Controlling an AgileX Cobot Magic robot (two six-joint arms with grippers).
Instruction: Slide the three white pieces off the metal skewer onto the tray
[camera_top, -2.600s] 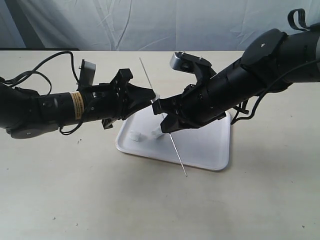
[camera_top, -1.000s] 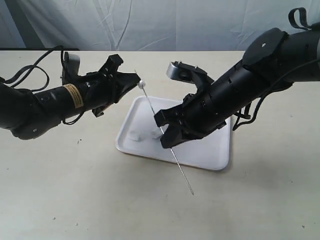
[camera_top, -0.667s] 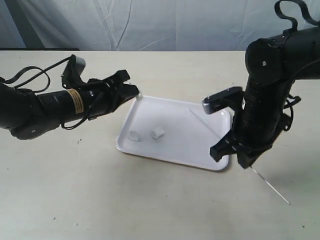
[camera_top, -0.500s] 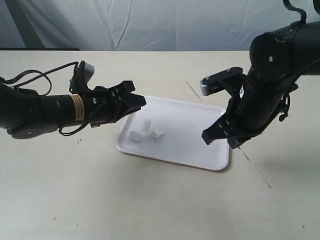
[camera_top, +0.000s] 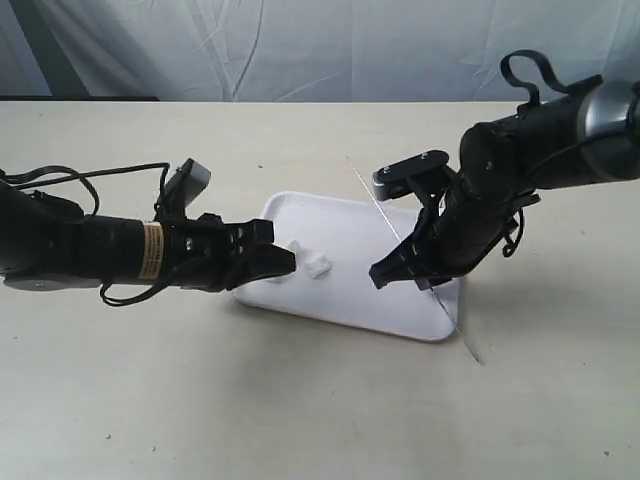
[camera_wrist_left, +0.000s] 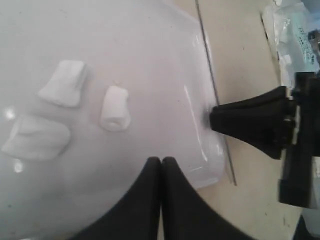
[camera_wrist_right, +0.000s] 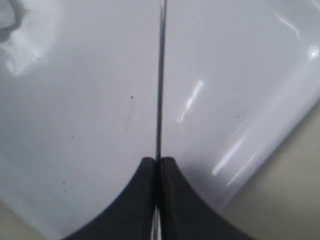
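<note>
- Loose on the flat rectangular white plastic tray (camera_top: 350, 290) lie three soft white cube-like pieces (camera_wrist_left: 62, 83), clustered at the end nearer the left arm.
- The right gripper (camera_wrist_right: 156, 162) pinches the thin grey metal skewer (camera_wrist_right: 161, 75), its visible length bare, slanted across the tray's other end.
- The left gripper (camera_wrist_left: 161, 161), jaws pressed together on nothing, hovers just beside the pieces.

this looks like a robot lab or test room, not a home. a plain beige counter (camera_top: 300, 420) carries a white tray (camera_top: 350, 295) near its middle. a creased pale cloth (camera_top: 300, 50) hangs as a backdrop along the far edge. a black robot arm (camera_top: 80, 250) reaches in over the left edge, trailing loose cables (camera_top: 90, 172), and a second arm (camera_top: 540, 150) over the right edge.
</note>
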